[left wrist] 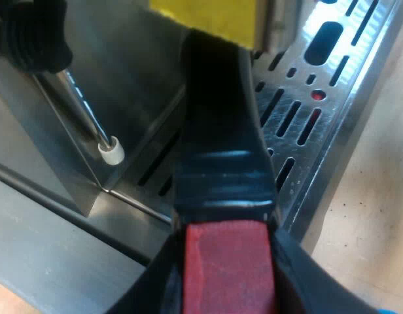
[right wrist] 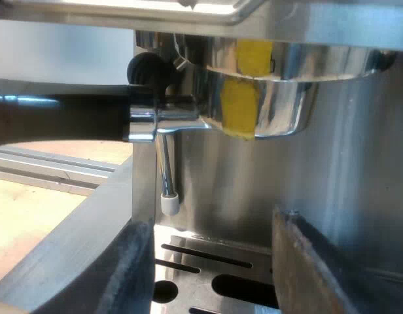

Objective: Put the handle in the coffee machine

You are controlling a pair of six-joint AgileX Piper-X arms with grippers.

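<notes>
Closed firmly with the left tool (left wrist: 226, 284) on the red end (left wrist: 224, 261) of the handle (left wrist: 218, 144), one black finger to each side. Held out over the slotted drip tray (left wrist: 349, 104), dark grip running away toward the yellow tape (left wrist: 201, 16). Open at the right tool (right wrist: 211, 226): fingers well apart, nothing between, low over the tray and facing the front of the espresso machine (right wrist: 358, 183).

From the right wrist: the holder (right wrist: 273, 104), metal basket up against the underside of the machine's head, handle sticking out sideways, just beside the black knob (right wrist: 146, 69) and above the steam wand (right wrist: 163, 163) with its white tip (right wrist: 168, 204). Seated, by the look of it, but probably not yet turned home.

To finish well: grip the red end firmly, press up gently to hold the basket flush, then swing the handle in a level arc toward the front until stopped. No tilting, no dragging downward. Mind the wand close by. Hold the right tool clear of the arc.

Counted: two tools, two fingers each; one machine; one holder with one handle and one red end; one drip tray; one wand with one tip; one knob; yellow tape in seemingly two patches, one above the other, possibly a single strip.
</notes>
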